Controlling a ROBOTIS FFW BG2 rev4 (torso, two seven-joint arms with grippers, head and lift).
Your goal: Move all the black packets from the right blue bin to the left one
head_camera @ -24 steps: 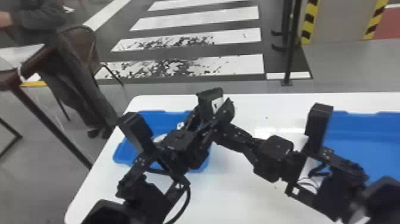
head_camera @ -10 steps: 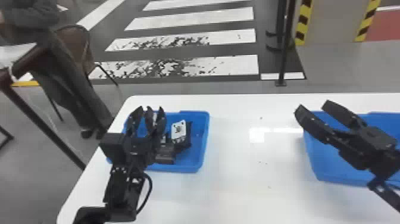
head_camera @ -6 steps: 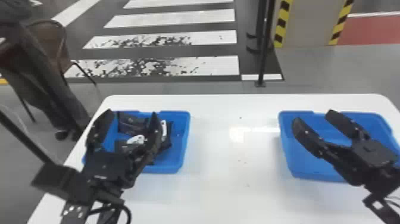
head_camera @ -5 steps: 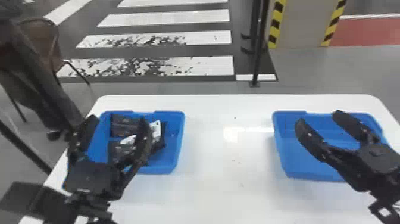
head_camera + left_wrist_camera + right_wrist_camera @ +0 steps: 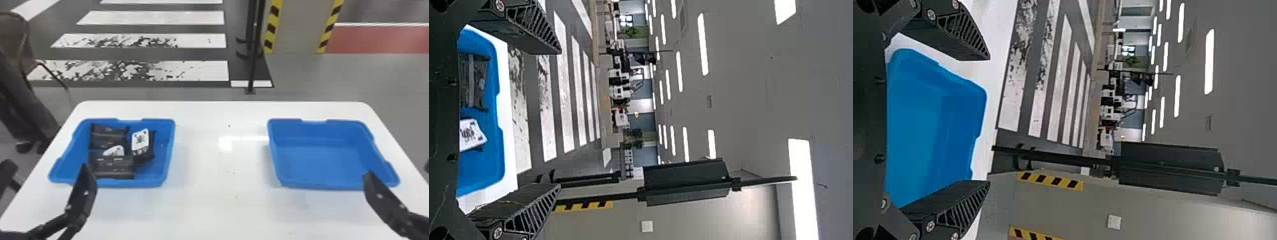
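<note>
White table, packets (left bin)

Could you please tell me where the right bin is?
In the head view, the right bin stands on the right side of the table, across from the left bin.

Black packets in left bin

The left bin and right bin looked like smooth plastic with a soft sheen. The table was smooth and glossy, throwing back bright glare. The packets seemed to be creased plastic film, faintly shiny. The pole appeared to be matt metal. The stripes looked flaked, rough in patches, on a smooth floor.
</note>
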